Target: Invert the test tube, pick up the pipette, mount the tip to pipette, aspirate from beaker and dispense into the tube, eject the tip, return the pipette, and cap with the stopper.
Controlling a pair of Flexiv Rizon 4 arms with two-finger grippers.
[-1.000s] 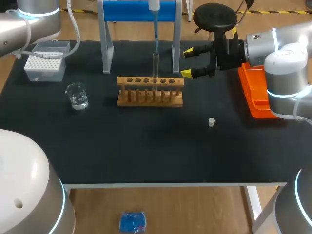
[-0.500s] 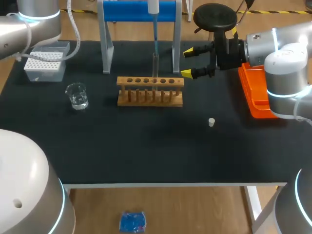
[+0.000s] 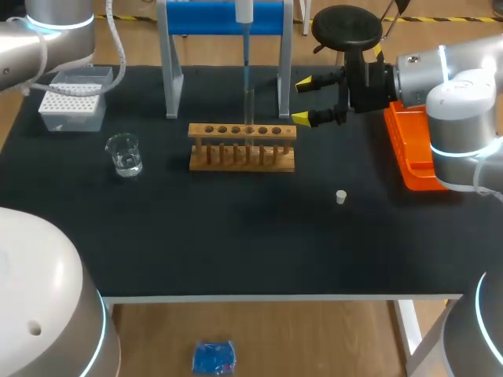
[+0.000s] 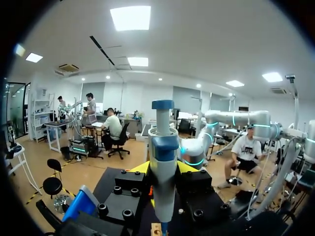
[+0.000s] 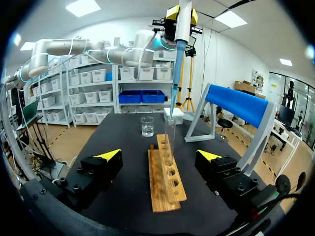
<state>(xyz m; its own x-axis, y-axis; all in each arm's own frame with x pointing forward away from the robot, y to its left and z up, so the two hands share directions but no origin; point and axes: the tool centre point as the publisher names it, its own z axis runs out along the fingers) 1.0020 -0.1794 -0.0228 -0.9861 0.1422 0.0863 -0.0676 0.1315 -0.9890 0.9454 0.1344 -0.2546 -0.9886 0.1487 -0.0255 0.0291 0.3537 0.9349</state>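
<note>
Glass beaker [image 3: 124, 154], part-filled, stands at left. Pipette [image 3: 246, 11], clenched in the left gripper [image 4: 163, 168], has barely moved, its tip just over the test tube [image 3: 251, 106] in the rack [image 3: 242, 146]. Dispensing is likely finished, ejection next. Right gripper [image 3: 308, 100] spread, holding nothing. Stopper [image 3: 341, 197] lies loose on the table.

The setting was a laboratory workstation arranged for liquid handling. A black table [image 3: 236, 243] carried a wooden test tube rack [image 3: 242, 147] with a glass test tube [image 3: 250, 106] standing in it, a glass beaker [image 3: 124, 154] of clear liquid, a box of pipette tips [image 3: 72, 98] and a small white stopper [image 3: 341, 197], with a pipette [image 5: 182, 24] held above the rack. The left arm [image 3: 39, 39] and the right arm [image 3: 448, 78] flanked the table, marking the place as a robotics lab.
</note>
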